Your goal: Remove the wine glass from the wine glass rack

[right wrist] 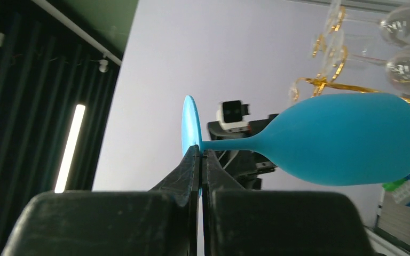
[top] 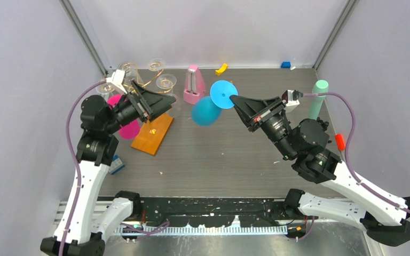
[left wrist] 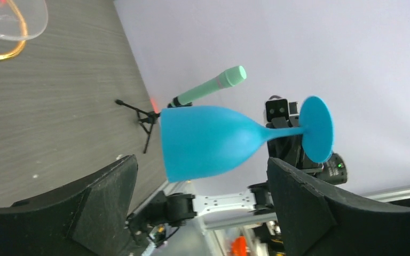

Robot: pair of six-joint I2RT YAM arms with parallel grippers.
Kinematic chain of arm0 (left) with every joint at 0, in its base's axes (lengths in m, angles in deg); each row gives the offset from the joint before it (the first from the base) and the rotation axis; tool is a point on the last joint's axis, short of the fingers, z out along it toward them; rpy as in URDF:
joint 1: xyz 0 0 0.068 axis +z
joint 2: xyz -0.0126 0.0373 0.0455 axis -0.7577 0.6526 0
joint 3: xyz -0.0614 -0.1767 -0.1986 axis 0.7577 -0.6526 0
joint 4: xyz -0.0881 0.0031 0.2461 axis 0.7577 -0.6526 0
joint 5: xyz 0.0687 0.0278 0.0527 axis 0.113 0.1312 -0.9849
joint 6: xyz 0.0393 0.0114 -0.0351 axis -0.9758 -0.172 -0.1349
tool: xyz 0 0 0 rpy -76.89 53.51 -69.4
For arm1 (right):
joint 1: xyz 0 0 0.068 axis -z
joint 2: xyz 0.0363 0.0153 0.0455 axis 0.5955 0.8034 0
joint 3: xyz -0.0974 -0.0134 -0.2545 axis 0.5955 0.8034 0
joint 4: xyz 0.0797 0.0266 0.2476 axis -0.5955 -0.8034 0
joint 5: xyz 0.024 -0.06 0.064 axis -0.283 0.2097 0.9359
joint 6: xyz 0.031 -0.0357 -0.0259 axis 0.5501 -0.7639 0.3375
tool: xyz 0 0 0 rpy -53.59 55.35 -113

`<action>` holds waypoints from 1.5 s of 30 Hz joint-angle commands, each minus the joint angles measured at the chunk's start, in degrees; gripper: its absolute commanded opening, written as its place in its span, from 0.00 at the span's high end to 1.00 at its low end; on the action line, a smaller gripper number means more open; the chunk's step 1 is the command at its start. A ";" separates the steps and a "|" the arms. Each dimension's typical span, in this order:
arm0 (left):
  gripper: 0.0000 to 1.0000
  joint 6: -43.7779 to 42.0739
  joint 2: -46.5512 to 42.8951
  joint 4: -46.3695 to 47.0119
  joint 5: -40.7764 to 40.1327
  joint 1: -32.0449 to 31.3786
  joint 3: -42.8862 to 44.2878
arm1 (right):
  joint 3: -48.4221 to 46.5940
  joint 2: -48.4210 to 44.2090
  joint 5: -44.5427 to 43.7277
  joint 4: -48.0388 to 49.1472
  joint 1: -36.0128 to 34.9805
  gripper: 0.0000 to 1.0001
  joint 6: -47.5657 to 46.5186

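R fingers (right wrist: 188,173) clamp wine glass (right wrist: 320,140) by base edge only, L fingers (left wrist: 99,200) open/empty; risk: bowl (right wrist: 357,136) wt pivots it in pinch, drops to table (top: 219,160).

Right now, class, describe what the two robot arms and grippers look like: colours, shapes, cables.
Both arms have white lower links and black motor joints. The left gripper and right gripper are matte black wedges, each with a small white camera and a purple cable.
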 commanded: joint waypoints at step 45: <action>1.00 -33.25 24.04 -22.09 -27.57 -22.74 29.45 | 12.81 -9.58 -25.06 -30.39 -0.25 0.20 0.10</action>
